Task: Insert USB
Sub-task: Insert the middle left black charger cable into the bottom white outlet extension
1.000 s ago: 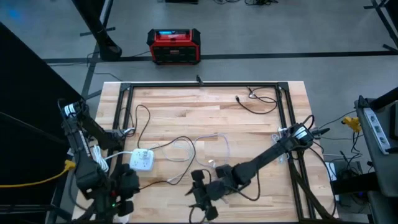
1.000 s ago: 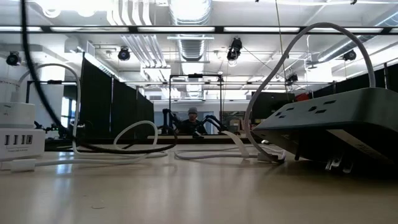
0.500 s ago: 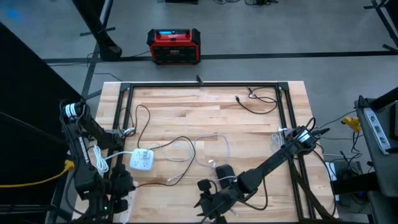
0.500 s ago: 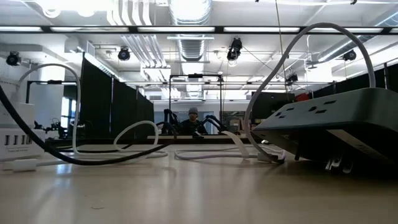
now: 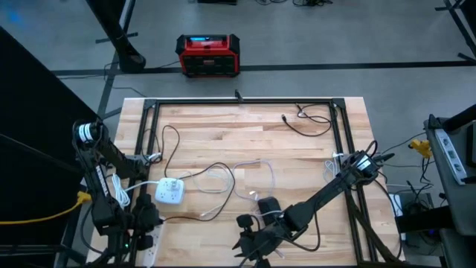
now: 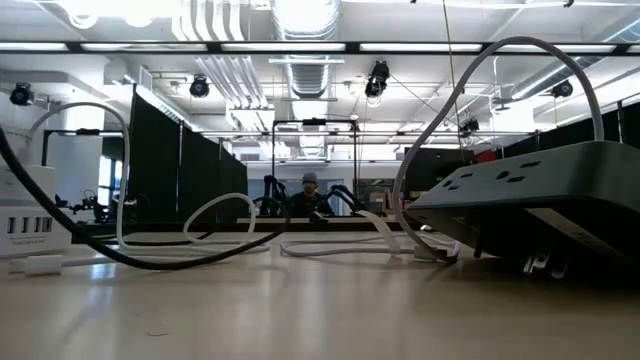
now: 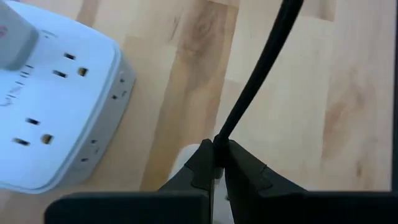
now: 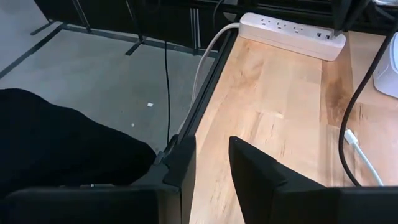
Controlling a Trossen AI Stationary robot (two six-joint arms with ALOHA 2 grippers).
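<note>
Oddly, black cable [image 7: 258, 74] rising diagonally.

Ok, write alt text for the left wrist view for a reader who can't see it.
The left gripper is shut on a black cable that runs up and away over the wooden table. Beside it sits a white power hub with outlets on its top face.

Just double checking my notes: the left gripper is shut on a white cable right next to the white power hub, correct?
Not quite. The cable pinched in the left gripper is black, not white, as the left wrist view shows. The rest holds: the gripper is shut on it, right next to the white power hub.
</note>
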